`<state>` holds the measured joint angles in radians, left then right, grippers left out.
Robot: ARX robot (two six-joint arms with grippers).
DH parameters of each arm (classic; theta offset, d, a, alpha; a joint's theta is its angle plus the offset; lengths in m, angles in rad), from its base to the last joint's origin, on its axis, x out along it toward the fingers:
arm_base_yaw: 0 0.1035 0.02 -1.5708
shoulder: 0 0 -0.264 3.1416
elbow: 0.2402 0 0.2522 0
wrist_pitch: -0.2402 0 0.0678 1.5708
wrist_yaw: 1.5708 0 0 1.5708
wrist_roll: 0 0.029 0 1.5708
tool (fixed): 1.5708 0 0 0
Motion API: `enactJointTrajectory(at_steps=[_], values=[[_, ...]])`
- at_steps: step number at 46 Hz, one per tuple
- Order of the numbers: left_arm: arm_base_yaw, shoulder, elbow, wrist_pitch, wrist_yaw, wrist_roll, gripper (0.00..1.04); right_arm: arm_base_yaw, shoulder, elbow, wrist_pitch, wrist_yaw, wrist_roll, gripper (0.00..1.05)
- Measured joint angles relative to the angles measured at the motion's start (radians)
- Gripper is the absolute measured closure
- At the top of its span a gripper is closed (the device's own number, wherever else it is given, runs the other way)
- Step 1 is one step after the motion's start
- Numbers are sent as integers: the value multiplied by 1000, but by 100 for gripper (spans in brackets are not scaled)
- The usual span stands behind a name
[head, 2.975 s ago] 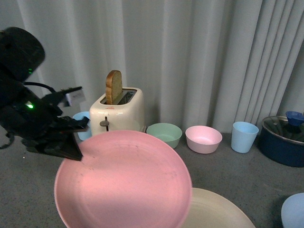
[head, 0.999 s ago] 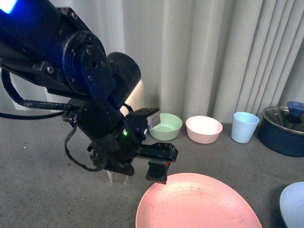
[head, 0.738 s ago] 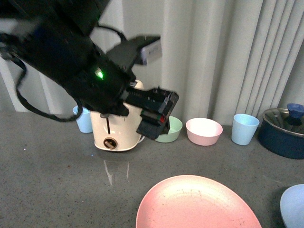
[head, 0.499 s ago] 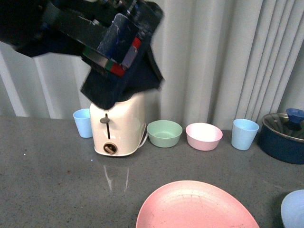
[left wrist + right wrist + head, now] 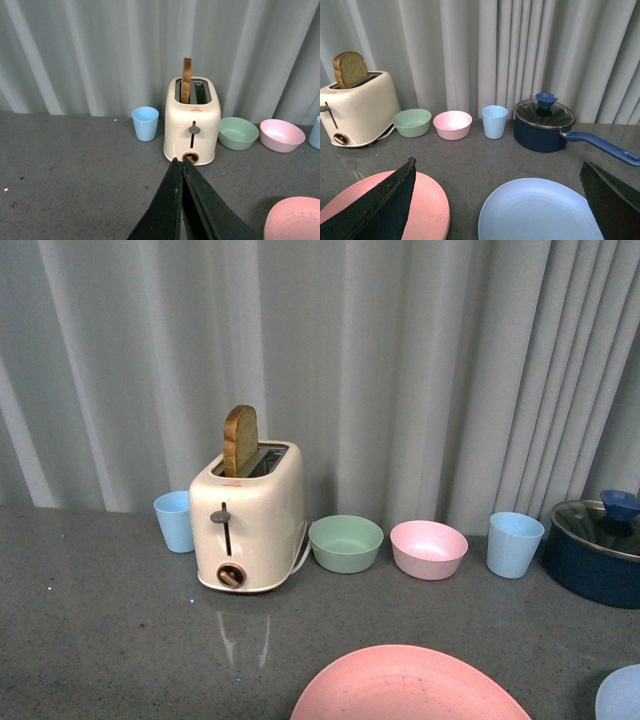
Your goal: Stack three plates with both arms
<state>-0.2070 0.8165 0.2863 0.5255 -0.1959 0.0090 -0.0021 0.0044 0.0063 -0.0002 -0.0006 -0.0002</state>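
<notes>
— Where do the plates lie?

— The pink plate (image 5: 410,685) lies flat on a cream plate on the grey table (image 5: 100,640), at the near edge, a little right of centre. The light blue plate (image 5: 540,210) lies flat to its right. The two are near each other but apart, with a strip of bare table between them.

— And the claws?

— The left gripper (image 5: 180,162) is narrow: its two black fingers are pressed together with nothing between them. It points toward the toaster (image 5: 192,125), and the pink plate is off to its right. The right gripper (image 5: 497,162) stands wide. One finger (image 5: 385,200) shows in front of the pink plate and the other off beyond the right side of the light blue plate. I cannot tell how high it hangs over them.

— What stands at the back?

— A row runs along the pale curtain (image 5: 400,360). From the left there is the left blue cup (image 5: 174,521), then the toaster with a slice of bread (image 5: 239,440) upright in one slot. Next come a green bowl (image 5: 346,542), a pink bowl (image 5: 428,548) and the right blue cup (image 5: 514,543). Last is a dark blue pot (image 5: 542,131) under a glass lid (image 5: 545,114), its handle pointing right.
</notes>
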Motion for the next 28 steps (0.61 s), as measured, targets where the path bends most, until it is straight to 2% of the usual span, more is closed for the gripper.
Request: enactJointTrajectory(at_steps=[7,17,21,28], values=[[65,-99,-101,0,58,-7,101,0,0,0,0,0,0,7],[109,-197,-164,-31,101,-7,101,0,0,0,0,0,0,7],[174,-238,-186,-55,184,-7,101,0,0,0,0,0,0,7],[204,-303,-211,-90,192,-8,101,0,0,0,0,0,0,7]])
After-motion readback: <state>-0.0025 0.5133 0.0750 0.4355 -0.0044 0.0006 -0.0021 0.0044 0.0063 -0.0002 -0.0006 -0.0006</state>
